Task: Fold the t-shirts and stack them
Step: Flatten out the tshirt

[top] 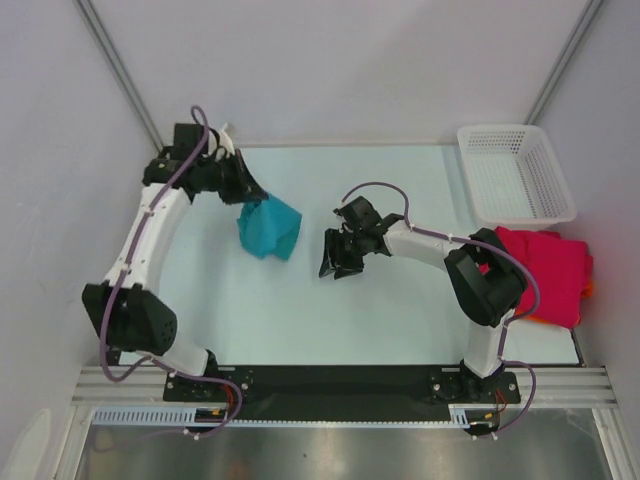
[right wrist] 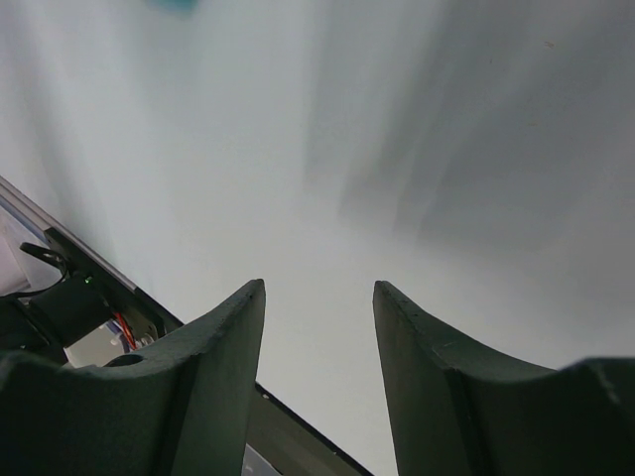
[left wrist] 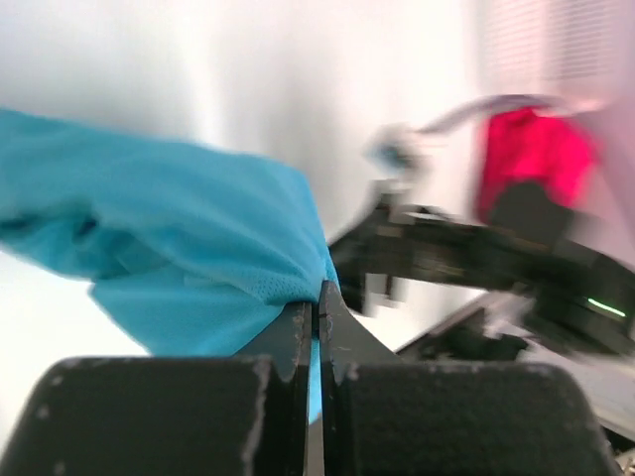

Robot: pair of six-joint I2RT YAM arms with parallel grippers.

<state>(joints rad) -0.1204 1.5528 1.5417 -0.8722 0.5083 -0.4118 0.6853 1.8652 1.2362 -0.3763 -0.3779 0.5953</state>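
Top external view: both arms reach over the pale bench (top: 400, 310), with the work in the left half and the waiting pile at the right edge.
Left claw (top: 252, 195): closed tight on the far-left corner of the teal t-shirt (top: 272, 230). In the left wrist view the fingers (left wrist: 298, 342) press together with a fold of cloth pinched at the tips.
Teal t-shirt, place: left of centre, hanging in the air from the left claw, bunched into a crumpled lump. It spreads from the pinched corner toward the near right, and it hangs clear of the bench.
Long axis: none clear while it is bunched; the cloth runs loosely from the far-left corner to the near-right edge.
Right claw (top: 338, 265): jaws moderately apart and holding nothing. The right wrist view shows only bare bench between them.
Key relation: the shirt's free edge lies to the left of the right claw, near it but apart, with a strip of bench between. The right arm is therefore the nearer one to take a second corner and spread the cloth.
Basket (top: 515, 175): white mesh, at the far right.
Crimson t-shirt (top: 545, 268): lying at the right edge, just near of the basket.
Orange t-shirt (top: 588, 290): only a sliver shows at the crimson one's right side.
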